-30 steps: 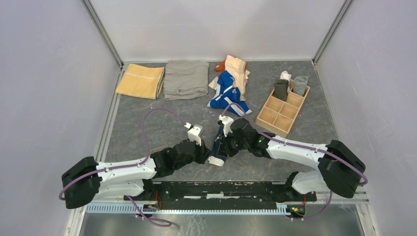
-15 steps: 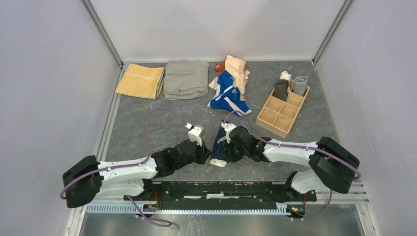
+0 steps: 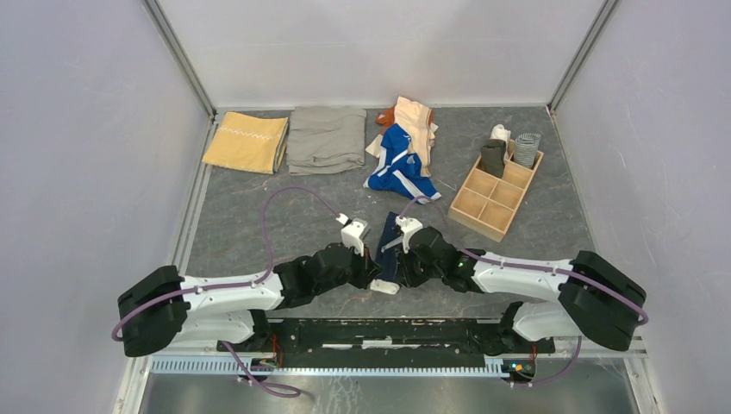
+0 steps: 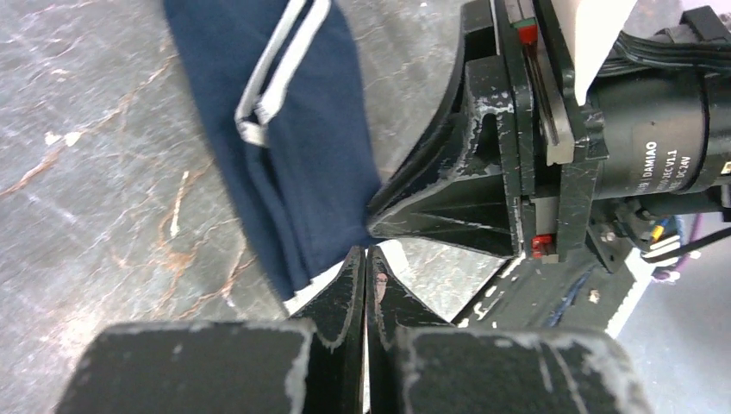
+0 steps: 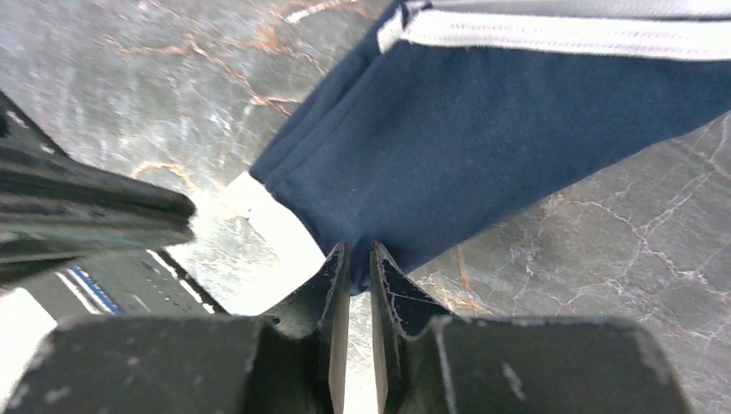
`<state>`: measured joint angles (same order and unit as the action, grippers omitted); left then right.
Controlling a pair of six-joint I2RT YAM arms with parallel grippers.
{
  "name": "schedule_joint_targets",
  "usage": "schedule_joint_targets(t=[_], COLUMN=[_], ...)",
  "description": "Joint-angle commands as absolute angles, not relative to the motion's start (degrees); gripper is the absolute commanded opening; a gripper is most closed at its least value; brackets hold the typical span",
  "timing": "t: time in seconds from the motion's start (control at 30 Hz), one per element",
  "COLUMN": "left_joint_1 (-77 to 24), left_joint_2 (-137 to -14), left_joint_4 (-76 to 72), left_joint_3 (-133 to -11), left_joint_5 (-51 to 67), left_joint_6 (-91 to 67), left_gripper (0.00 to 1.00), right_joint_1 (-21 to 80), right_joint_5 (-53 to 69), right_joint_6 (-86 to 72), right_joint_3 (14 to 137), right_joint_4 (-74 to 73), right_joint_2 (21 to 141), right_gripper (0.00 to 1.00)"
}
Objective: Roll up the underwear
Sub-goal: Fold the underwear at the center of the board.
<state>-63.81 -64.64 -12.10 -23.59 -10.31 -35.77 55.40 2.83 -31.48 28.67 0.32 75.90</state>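
Note:
The navy underwear (image 3: 387, 247) with white trim lies folded into a narrow strip on the table between my two wrists, its white waistband end (image 3: 385, 286) nearest the arm bases. In the right wrist view my right gripper (image 5: 359, 250) pinches the near edge of the navy underwear (image 5: 483, 129) between its tips. In the left wrist view my left gripper (image 4: 364, 252) is shut, tips held above the strip's near corner (image 4: 302, 147), with no cloth seen between them. The two grippers (image 3: 372, 274) (image 3: 394, 271) sit side by side at that end.
A pile of bright blue and peach underwear (image 3: 402, 155) lies at the back centre. Folded mustard-yellow cloth (image 3: 247, 142) and grey-khaki cloth (image 3: 327, 138) lie back left. A wooden divided box (image 3: 483, 203) at the right holds rolled pieces (image 3: 493, 158) (image 3: 526, 148).
The right gripper has drawn back toward the near edge and the navy strip now lies stretched out flat. The left gripper has shifted right to the strip's near end and closed fully.

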Motion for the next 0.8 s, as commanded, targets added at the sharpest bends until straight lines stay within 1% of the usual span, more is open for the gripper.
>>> schedule_joint_targets(t=[0.0, 0.13, 0.23, 0.33, 0.6, 0.77], left_joint_1=[-65.31, -65.92, -66.76, -66.97, -67.15, -67.28], left_joint_2=[-65.30, -68.20, -70.83, -73.32, -78.04, -78.76], left_joint_4=[-17.36, -19.25, -20.98, -23.42, -27.83, -31.00], left_joint_3=[-26.80, -27.64, -27.63, -26.68, -23.65, -19.76], left_joint_5=[-8.95, -7.48, -7.24, -6.97, -6.61, -6.49], left_joint_6=[-32.83, -32.20, -32.12, -32.66, -33.53, -34.81], left_gripper=[0.02, 0.02, 0.02, 0.02, 0.02, 0.02], right_joint_1=[55.71, 55.71, 55.69, 55.69, 55.63, 55.13], right_joint_5=[1.15, -3.81, -8.51, -12.11, -11.65, -5.64], right_joint_6=[-30.02, -27.95, -26.23, -24.08, -22.20, -21.14], right_joint_3=[30.52, 31.38, 31.71, 32.60, 35.07, 37.42], right_joint_4=[1.49, 1.34, 0.11, -3.94, -6.13, -4.70], right_joint_2=[69.76, 64.21, 63.01, 63.37, 66.26, 70.11], right_gripper=[0.20, 0.21, 0.23, 0.19, 0.15, 0.14])
